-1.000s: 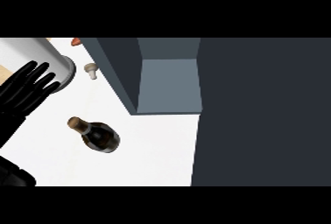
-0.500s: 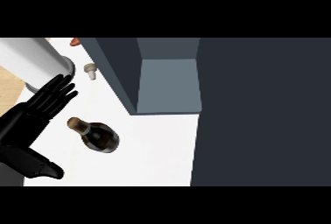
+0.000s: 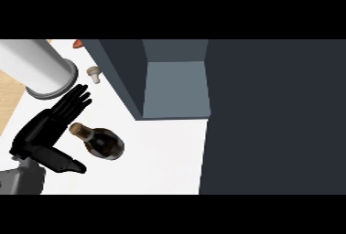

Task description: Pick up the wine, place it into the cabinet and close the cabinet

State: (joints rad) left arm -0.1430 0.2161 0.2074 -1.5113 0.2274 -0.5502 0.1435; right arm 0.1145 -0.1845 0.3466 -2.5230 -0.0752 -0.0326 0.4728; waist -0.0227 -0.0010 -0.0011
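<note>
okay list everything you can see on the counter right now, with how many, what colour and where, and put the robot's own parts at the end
wine bottle: one, dark brown, on the white counter left of centre, just right of the hand.
cabinet: one, grey-blue, open, upper middle of the view.
counter: one, white, lower middle.
cylinder: one, white with a grey end, upper left.
small object: one, pale beige, between the cylinder and the cabinet; too small to identify.
reddish object: one, at the top edge, mostly cut off.
left hand: one, black, open, lower left beside the bottle, on a grey forearm.
</note>
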